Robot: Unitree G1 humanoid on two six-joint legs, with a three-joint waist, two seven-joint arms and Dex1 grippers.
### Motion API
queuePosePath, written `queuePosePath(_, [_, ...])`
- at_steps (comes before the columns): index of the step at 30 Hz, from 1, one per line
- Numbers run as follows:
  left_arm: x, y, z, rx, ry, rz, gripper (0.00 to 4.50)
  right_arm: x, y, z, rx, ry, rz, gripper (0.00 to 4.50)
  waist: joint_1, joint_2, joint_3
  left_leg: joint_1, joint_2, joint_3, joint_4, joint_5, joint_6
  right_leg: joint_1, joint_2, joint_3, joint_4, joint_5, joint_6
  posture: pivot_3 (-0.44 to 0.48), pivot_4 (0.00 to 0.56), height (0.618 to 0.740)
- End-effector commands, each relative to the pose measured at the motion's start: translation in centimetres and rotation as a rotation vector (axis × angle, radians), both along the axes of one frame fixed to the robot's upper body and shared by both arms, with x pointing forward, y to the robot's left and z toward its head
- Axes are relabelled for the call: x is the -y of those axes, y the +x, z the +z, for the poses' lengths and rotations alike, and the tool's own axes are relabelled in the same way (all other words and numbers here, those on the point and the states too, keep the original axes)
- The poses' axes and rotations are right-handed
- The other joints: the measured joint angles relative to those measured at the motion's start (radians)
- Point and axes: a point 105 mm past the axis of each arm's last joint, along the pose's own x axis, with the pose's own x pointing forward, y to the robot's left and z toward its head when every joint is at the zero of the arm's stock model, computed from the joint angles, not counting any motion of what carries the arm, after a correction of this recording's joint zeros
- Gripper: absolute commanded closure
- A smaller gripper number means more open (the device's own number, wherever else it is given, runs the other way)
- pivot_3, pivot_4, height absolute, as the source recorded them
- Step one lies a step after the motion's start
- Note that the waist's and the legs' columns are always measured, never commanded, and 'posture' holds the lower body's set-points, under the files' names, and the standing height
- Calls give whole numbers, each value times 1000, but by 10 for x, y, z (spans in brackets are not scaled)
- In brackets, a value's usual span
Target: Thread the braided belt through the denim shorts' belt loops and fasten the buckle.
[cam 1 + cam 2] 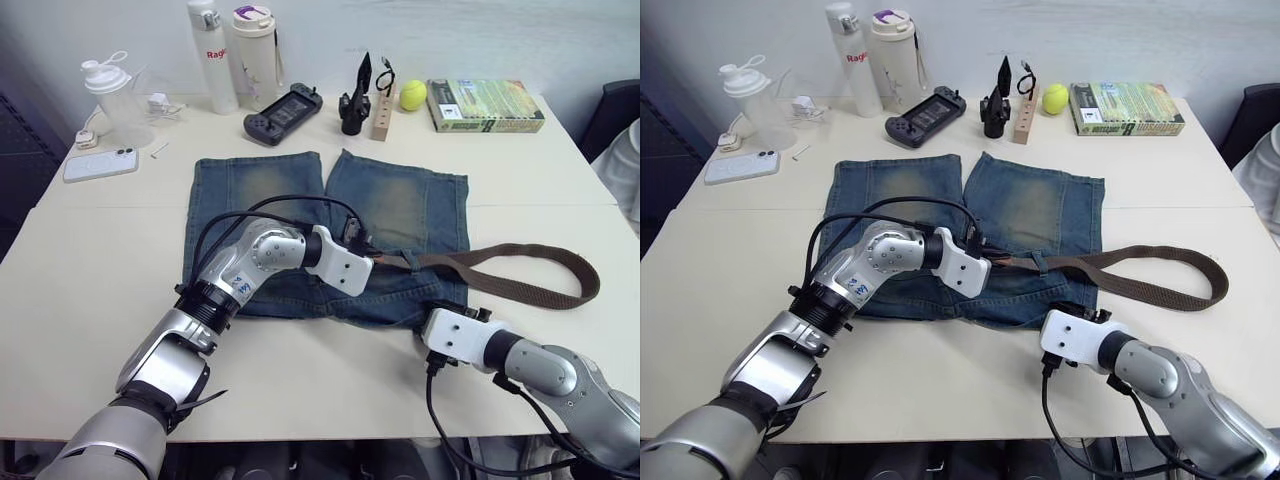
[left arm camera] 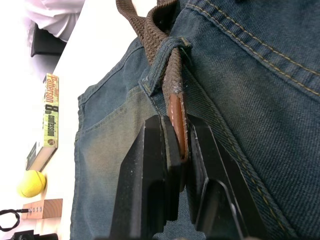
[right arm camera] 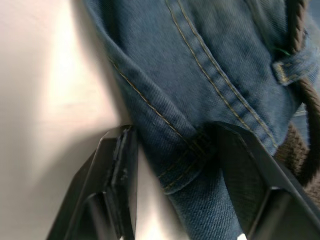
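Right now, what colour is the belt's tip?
Smooth reddish-brown leather tip, stitched along its edge; the left wrist view shows it best.

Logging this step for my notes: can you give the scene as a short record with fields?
left claw: shut on the braided belt's leather tip
belt loops: tip has passed one loop
right claw: open around the denim shorts' waistband edge
braided belt: rest trails in a curve on the table, robot's right
buckle: cannot tell

Faded, matt blue cloth of the denim shorts; rough woven braided belt with smooth leather tip; matt pale table; fuzzy tennis ball.
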Motion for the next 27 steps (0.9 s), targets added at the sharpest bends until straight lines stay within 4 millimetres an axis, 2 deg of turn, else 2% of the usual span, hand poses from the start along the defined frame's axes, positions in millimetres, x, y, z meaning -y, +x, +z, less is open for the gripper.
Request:
queuePosePath(1, [0, -2, 19, 38, -33, -17, 4500, 16, 2, -14, -52, -20, -94, 3634, 0, 0, 0, 0, 0, 0, 0, 0, 0, 0, 0, 0, 0, 0, 0, 0, 150, 724])
queuePosePath(2, [0, -2, 19, 44, -27, -18, 4500, 18, 2, -14, -60, -13, -106, 4149, -1, 0, 0, 0, 0, 0, 0, 0, 0, 0, 0, 0, 0, 0, 0, 0, 150, 724])
queuePosePath(4, [-2, -2, 19, 57, -9, -23, 4500, 22, 5, -13, -55, -12, -130, 4487, -1, 0, 0, 0, 0, 0, 0, 0, 0, 1, 0, 0, 0, 0, 0, 0, 150, 724])
queuePosePath(8, [-9, -2, 23, 87, -8, -22, 4500, 41, 11, -6, -25, -46, -184, 4490, 1, 0, 0, 0, 0, -1, 1, 0, 0, 1, 0, -1, 0, 0, 0, 0, 150, 724])
queuePosePath(13, [-17, -3, 27, 121, -13, -19, 4500, 87, 20, 8, 12, -131, -282, 4490, 24, 0, 0, 0, -1, -1, 2, 0, 1, 1, -1, -1, 0, 1, 2, 0, 150, 724])
queuePosePath(15, [-18, -3, 28, 130, -16, -15, 4500, 97, 21, 11, 11, -158, -284, 4490, 27, 0, 0, 0, -2, -1, 2, -1, 1, 2, -1, 0, 0, 1, 2, 0, 150, 724])
queuePosePath(22, [-15, -10, 28, 133, -51, -22, 4500, 119, 27, 18, 23, -233, -299, 4490, 25, 0, 0, 0, -2, 0, 2, -1, 1, 2, -1, -1, -1, 1, 3, 0, 150, 724])
queuePosePath(27, [-11, -15, 28, 133, -60, -34, 4500, 119, 30, 19, 36, -235, -301, 4490, 25, 0, 0, 0, -2, 0, 2, -1, 1, 2, -1, 0, -1, 1, 3, 0, 150, 724])
